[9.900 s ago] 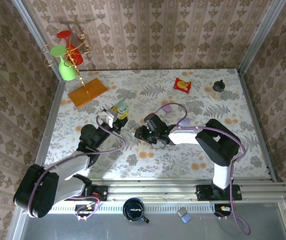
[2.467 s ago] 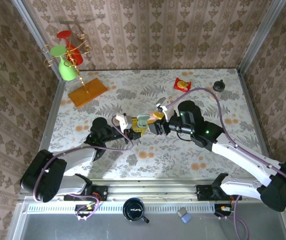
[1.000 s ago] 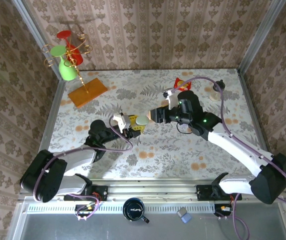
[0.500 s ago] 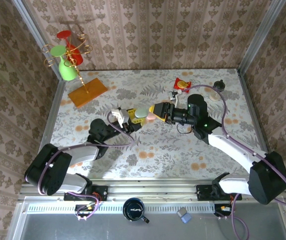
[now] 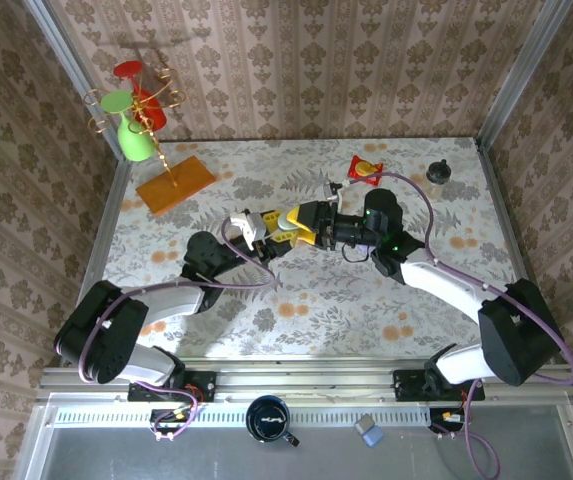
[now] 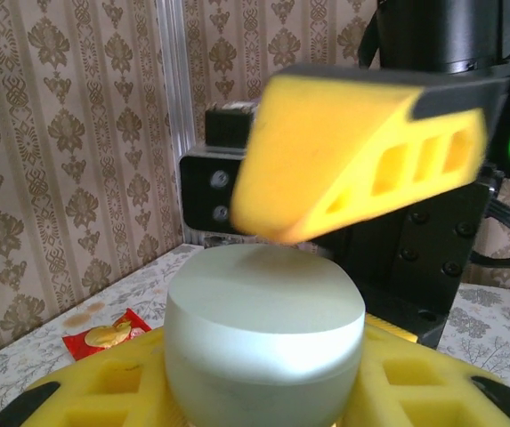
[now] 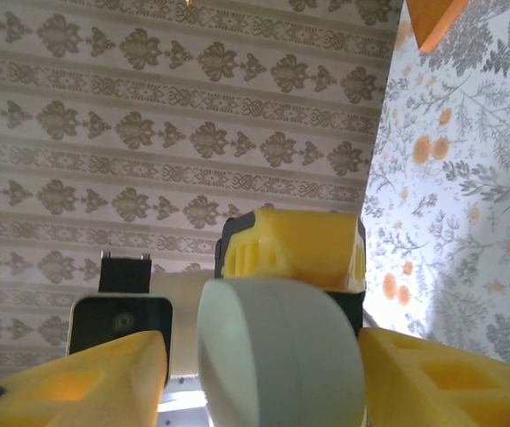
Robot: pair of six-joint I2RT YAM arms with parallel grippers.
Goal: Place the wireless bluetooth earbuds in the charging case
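Note:
A pale green oval charging case (image 5: pixel 284 224) with its lid closed hangs above the middle of the table. My left gripper (image 5: pixel 273 232) is shut on it. In the left wrist view the case (image 6: pixel 263 338) sits between my yellow fingers (image 6: pixel 85 396), flat end up. My right gripper (image 5: pixel 293 224) faces the left one and reaches round the same case. In the right wrist view the case (image 7: pixel 281 356) lies between the right fingers (image 7: pixel 76 382). One finger is against it and a narrow gap shows at its flat end. The earbuds are out of view.
A red snack packet (image 5: pixel 365 168) and a black knob (image 5: pixel 438 172) lie at the back right. An orange board (image 5: pixel 174 185) with a gold stand holding a green cup (image 5: pixel 134 140) is at the back left. Patterned walls close in three sides.
My right gripper has risen to the case, opened wider, then begun narrowing around it. The left gripper has kept its hold and shifted to the right.

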